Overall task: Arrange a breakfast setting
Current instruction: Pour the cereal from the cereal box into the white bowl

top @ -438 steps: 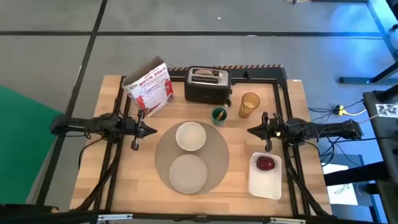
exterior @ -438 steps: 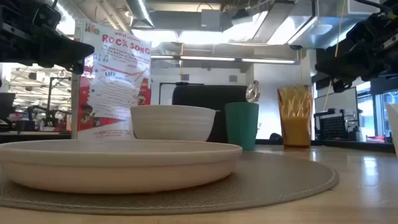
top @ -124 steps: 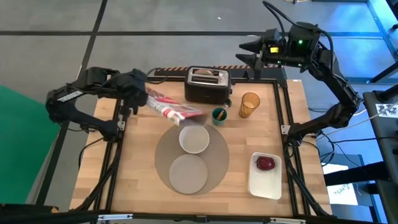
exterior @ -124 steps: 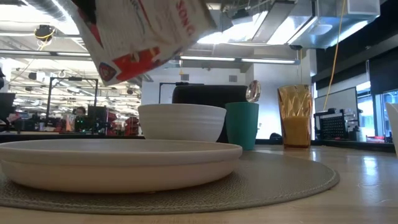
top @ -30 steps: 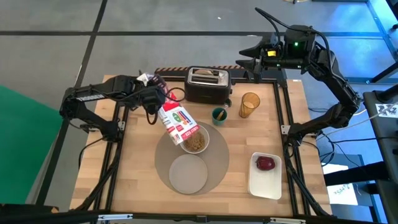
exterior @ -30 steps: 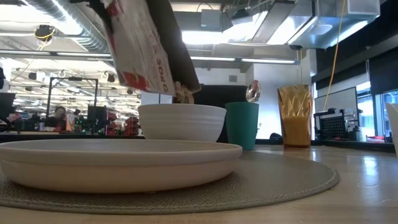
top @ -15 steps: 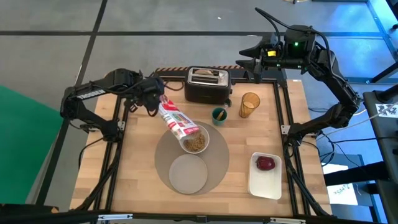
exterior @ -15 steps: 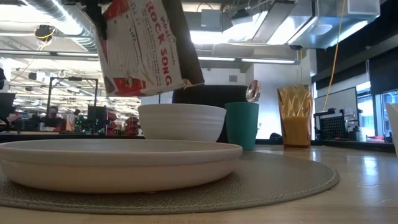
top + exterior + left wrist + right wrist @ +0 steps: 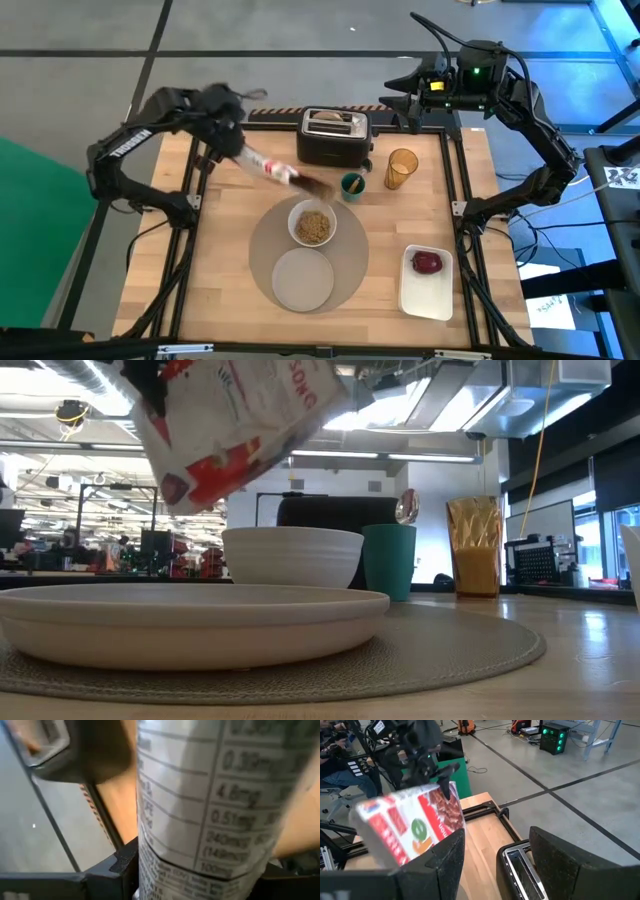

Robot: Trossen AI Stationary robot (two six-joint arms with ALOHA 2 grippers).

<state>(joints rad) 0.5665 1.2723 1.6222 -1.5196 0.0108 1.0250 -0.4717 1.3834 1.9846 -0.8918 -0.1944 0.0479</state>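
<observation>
Both arms are dark, nearly black, built of slim tubular links joined by chunkier rounded joint housings. The left arm (image 9: 125, 150) carries white lettering along its upper link. The right arm (image 9: 530, 110) has a boxy wrist block with a green light and a small yellow label glowing on it, and thin black cables loop above it. The right tool (image 9: 495, 857) ends in two broad, matte black fingers with a grainy surface.
</observation>
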